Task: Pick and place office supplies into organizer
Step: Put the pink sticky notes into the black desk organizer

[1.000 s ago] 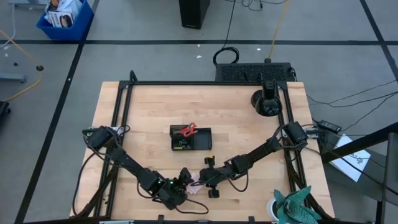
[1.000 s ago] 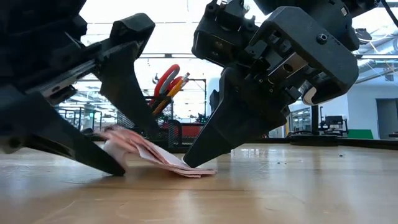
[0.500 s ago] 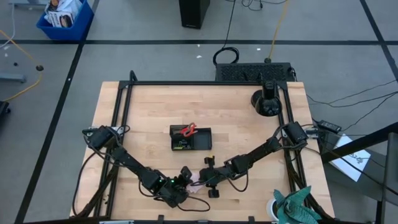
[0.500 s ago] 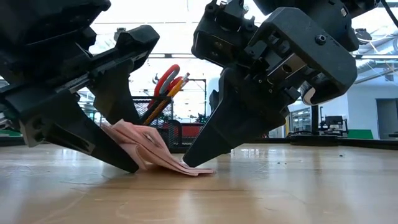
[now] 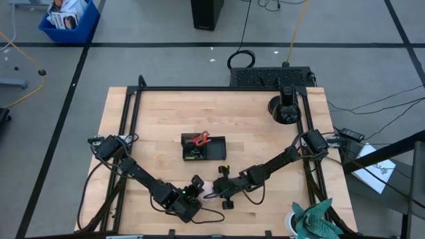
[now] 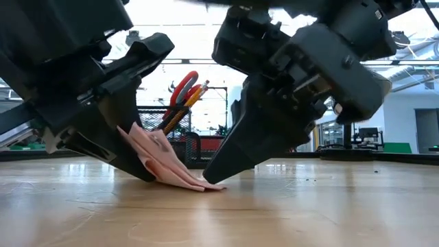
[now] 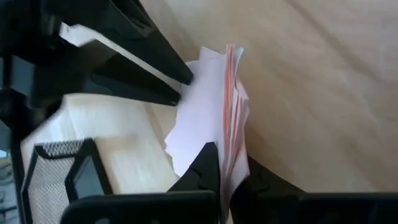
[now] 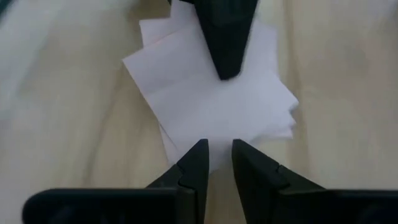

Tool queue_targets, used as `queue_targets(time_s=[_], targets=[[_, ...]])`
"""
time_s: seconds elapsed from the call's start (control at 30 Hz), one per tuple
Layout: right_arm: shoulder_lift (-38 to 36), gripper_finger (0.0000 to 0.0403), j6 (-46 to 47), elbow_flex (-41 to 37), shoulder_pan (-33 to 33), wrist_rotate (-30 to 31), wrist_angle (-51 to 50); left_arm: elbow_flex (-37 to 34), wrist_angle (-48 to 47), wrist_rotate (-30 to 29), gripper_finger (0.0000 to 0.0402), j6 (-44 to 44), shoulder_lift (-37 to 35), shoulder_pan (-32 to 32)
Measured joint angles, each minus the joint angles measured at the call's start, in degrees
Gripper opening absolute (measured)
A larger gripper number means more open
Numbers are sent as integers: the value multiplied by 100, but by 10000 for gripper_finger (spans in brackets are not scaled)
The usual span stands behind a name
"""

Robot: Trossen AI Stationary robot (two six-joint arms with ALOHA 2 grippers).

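Note:
The pink sticky-note pad (image 6: 164,161) stands tilted near the table's front edge, its low edge on the wood. My left gripper (image 6: 140,154) is shut on the pad's raised end, and the sheets fan out past its fingers (image 7: 208,165). My right gripper (image 8: 217,148) comes from the right with a narrow gap between its fingers, tips at the pad's low edge. Farther back, the black mesh organizer (image 5: 212,149) holds red-handled scissors (image 6: 182,86) and orange pencils (image 6: 194,96). My left gripper pinches several sheets of the pad near its raised edge (image 7: 235,155) between its two fingers. The fingers slant down from the table's left. The pad leans upward in the hold, with its opposite edge (image 6: 206,185) still on the table. My right gripper's fingertips (image 6: 218,173) bear on the pad's low edge (image 8: 214,134) where it meets the table, slanting down from the right. The pad's edge shows between the two fingers.
A round black stand base (image 5: 284,109) sits at the far right and a teal cloth (image 5: 315,216) at the near right corner. Bare wood lies to the left of the organizer.
My left gripper has shut on the pad's left end and risen a little. That end of the pad has tipped up off the table, while the edge under my right gripper's tips has stayed down.

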Motion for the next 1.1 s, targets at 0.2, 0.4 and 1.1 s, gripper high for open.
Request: queue_targets(time_s=[0.2, 0.4, 1.1], targets=[[-325, 113, -487, -3, 219, 899, -318, 7, -69, -176, 22, -469, -2, 6], [-430, 181, -1335, -3, 563, 1291, 1, 10, -56, -170, 22, -1166, -53, 156], [-408, 198, -1211, -1, 587, 2461, -133, 23, 364, 95, 14, -1403, -555, 380]])
